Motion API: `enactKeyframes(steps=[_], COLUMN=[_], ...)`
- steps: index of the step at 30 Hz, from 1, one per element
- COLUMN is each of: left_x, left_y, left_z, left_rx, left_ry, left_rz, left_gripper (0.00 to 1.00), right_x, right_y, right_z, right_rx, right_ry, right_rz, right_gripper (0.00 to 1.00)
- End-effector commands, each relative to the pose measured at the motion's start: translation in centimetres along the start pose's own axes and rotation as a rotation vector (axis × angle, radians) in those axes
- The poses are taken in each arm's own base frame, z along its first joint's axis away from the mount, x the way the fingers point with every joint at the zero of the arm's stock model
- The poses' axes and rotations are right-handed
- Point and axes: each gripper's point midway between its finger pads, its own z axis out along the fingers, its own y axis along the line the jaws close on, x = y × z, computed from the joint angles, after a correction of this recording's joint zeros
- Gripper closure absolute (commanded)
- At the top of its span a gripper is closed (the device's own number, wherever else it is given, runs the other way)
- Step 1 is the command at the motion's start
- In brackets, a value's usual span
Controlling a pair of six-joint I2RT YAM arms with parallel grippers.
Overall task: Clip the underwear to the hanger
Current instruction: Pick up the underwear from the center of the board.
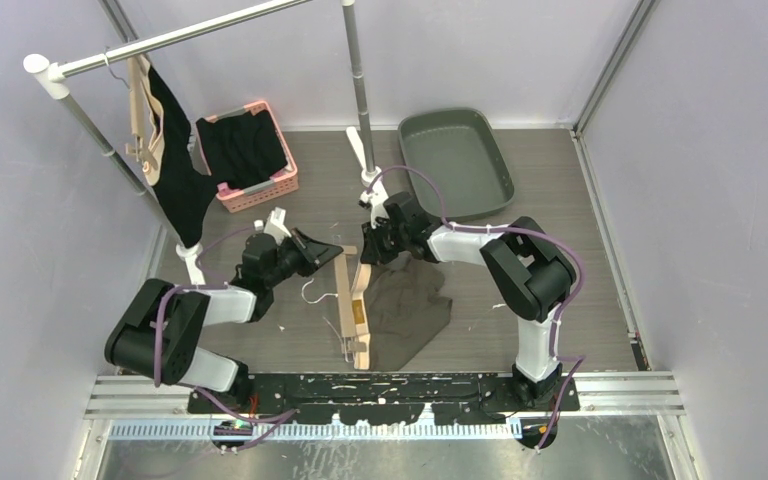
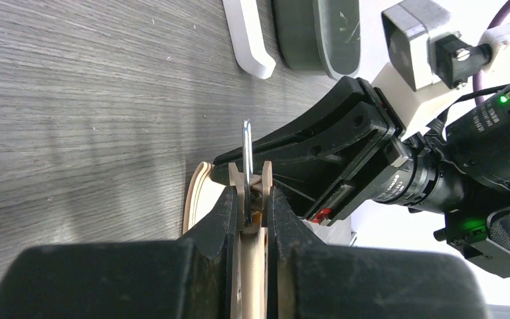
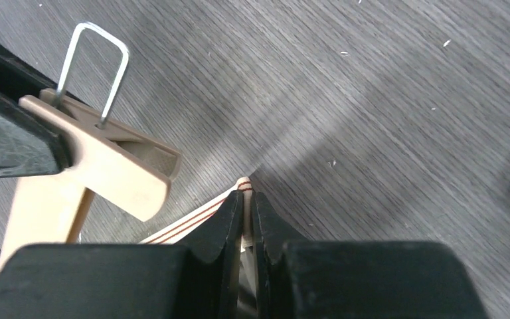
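- left gripper (image 2: 252, 199) clamped on the clip (image 3: 106, 163) of the hanger (image 1: 355, 310)
- right gripper (image 3: 247, 203) pinched narrow on underwear (image 1: 410, 305) edge, just beside that clip

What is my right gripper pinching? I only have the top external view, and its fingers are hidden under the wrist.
Observer: The right wrist camera shows the right gripper shut on a pale, red-striped edge, apparently the band of the underwear.
Operator: And the other arm?
Observer: In the left wrist view, the left gripper is shut on the wooden clip of the hanger, squeezing its two halves together.
Operator: Is the fabric in the clip?
Observer: Not yet. The right wrist view shows the striped edge beside the clip's mouth, apart from it and not between the halves.
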Motion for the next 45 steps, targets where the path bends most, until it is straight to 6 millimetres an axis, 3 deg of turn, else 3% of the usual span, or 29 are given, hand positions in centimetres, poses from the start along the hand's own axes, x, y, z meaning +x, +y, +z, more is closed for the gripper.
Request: enactKeyframes(steps=[1, 8, 17, 28, 45], left_x=[-1.0, -2.5, -4.0, -3.7, -3.4], left_y=[-2.9, -4.6, -6.6, -8.4, -8.5], left_z=[0.4, 0.7, 1.0, 0.4, 0.0], left_rx=[0.162, 0.332, 0.423, 0.486, 0.497], left_ry=[0.001, -0.031, -0.048, -0.006, 0.007], left_rz=[0.044, 0.009, 0.031, 0.077, 0.099], left_gripper=[1.00, 1.00, 1.00, 1.00, 1.00], right_x=[-5.1, -8.0, -9.4, -11.2, -12.7], right_y=[1.8, 2.0, 1.3, 1.3, 2.1], right_z=[-2.2, -4.9, -7.9, -10.6, -12.8], right_rx=[-0.039, -0.018, 0.030, 0.054, 0.063], right_ry=[-0.138, -0.182, -0.229, -0.298, -0.357], right_rz=[-0.066, -0.107, -0.124, -0.148, -0.176], right_gripper=[0.86, 0.88, 0.89, 0.92, 0.92])
